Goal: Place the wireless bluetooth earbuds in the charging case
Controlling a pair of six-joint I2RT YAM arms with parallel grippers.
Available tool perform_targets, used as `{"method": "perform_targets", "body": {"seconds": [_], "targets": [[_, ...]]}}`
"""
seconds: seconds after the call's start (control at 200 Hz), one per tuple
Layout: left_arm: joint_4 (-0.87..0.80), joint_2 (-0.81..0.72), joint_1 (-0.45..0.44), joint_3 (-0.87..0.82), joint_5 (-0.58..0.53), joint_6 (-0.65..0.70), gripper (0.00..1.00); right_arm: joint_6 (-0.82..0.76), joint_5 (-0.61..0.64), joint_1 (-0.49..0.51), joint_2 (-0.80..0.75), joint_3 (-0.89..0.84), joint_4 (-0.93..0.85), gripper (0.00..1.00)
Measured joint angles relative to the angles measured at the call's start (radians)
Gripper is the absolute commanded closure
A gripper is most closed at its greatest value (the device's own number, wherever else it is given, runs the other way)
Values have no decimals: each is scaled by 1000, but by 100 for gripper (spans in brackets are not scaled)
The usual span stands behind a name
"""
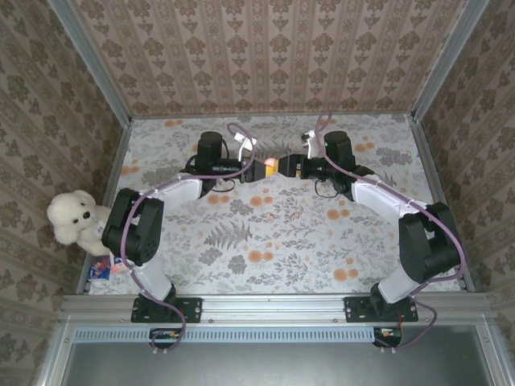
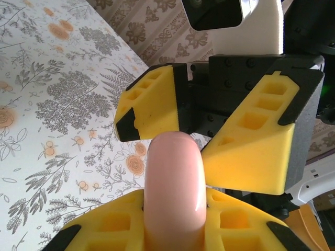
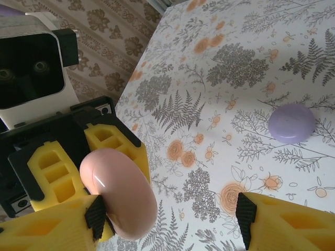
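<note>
Step in hand: by my reading, a mid-air pass or two-handed hold of the pink charging case (image 2: 175, 178); no earbud is seated, and I can make out no earbud anywhere.
Case position: held off the table (image 1: 241, 241), above its far half, about midway between the left and right edges.
Left gripper (image 2: 175, 212): its fingers (image 2: 235, 222) are clamped on the case's sides, with the rounded end pointing out toward the other arm.
Right gripper (image 3: 170, 214): its fingers (image 3: 282, 222) are partly open, one on either side of the case's free end, holding nothing.
Case relative to the right fingers: close against one pad and well apart from the other. I cannot tell whether it touches the near pad, because that spot sits at the frame's bottom edge.
Lid: looks closed.
Lilac oval (image 3: 292, 122): lies on the table beyond the right gripper; possibly a second case, not certain.
Next move calls for: centring the right fingers on the case, then closing squarely. The shell looks glossy and may slip. The lid must open before any earbud goes in.
</note>
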Motion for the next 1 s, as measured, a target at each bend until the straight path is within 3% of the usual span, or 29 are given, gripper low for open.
{"method": "perform_targets", "body": {"seconds": [0.7,1.0], "targets": [[-51,-55,-14,0,30,48,92,47,65,-53,3,-38,21,33],[-51,-55,-14,0,30,55,93,76,60,-22,-99,-64,27,33]]}}
